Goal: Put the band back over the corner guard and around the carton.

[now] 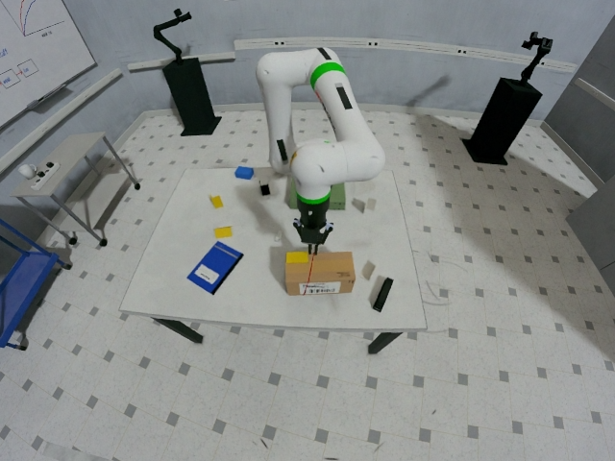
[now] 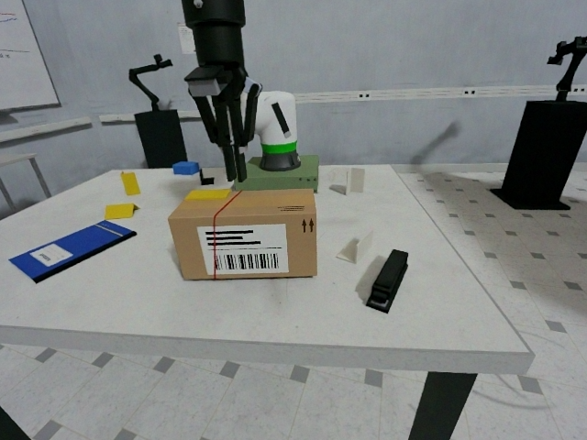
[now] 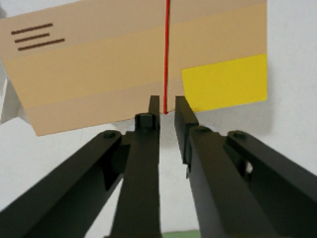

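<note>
The brown carton [image 1: 332, 262] [image 2: 301, 246] [image 3: 99, 64] lies level on the table. The yellow corner guard [image 1: 297, 256] [image 2: 208, 194] [image 3: 225, 84] sits on its rear top edge at the left end in the top and exterior views. The red band [image 1: 310, 268] [image 2: 215, 246] [image 3: 166, 50] slants across the top, then runs down the front over the label. It passes beside the guard, not over it. My gripper [image 1: 312, 252] [image 2: 236, 181] [image 3: 166, 110] is open by a narrow gap, above the rear top edge at the band, with nothing visibly held. The carton's rear face is hidden in the top and exterior views.
A black stapler [image 1: 382, 294] [image 2: 388, 280] and a pale angled piece [image 1: 368, 269] [image 2: 350, 251] lie right of the carton. A blue binder [image 1: 215, 268] [image 2: 85, 246] and two yellow pieces lie left. A blue block [image 1: 243, 172] [image 2: 185, 167] and the green robot base [image 2: 284, 179] stand behind.
</note>
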`<state>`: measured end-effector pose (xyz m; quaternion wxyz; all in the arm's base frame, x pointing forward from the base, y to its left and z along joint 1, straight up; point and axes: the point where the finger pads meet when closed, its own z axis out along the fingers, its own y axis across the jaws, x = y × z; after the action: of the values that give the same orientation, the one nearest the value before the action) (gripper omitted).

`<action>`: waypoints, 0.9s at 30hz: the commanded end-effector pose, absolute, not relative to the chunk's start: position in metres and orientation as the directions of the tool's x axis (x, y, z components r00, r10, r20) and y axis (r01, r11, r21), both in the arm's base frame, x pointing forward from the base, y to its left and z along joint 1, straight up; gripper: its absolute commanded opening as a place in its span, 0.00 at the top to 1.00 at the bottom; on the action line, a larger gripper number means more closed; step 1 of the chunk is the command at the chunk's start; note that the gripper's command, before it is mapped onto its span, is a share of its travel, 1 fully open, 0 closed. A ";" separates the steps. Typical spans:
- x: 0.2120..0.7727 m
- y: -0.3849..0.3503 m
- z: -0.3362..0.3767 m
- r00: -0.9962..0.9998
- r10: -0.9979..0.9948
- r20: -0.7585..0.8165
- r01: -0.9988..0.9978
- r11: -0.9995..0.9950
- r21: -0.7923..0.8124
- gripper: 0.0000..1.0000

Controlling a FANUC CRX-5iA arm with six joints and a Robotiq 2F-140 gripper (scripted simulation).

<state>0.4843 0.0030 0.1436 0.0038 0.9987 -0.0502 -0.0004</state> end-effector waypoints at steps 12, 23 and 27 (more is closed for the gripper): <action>0.485 0.003 0.137 0.995 -0.100 0.002 -0.100 -0.995 0.008 0.82; 0.485 0.003 0.130 0.995 -0.100 0.002 -0.100 -0.995 0.008 0.82; 0.485 0.004 0.127 0.995 -0.100 0.002 -0.100 -0.995 0.008 0.82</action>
<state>0.4846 0.0036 0.1275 0.0039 0.9987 -0.0503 -0.0003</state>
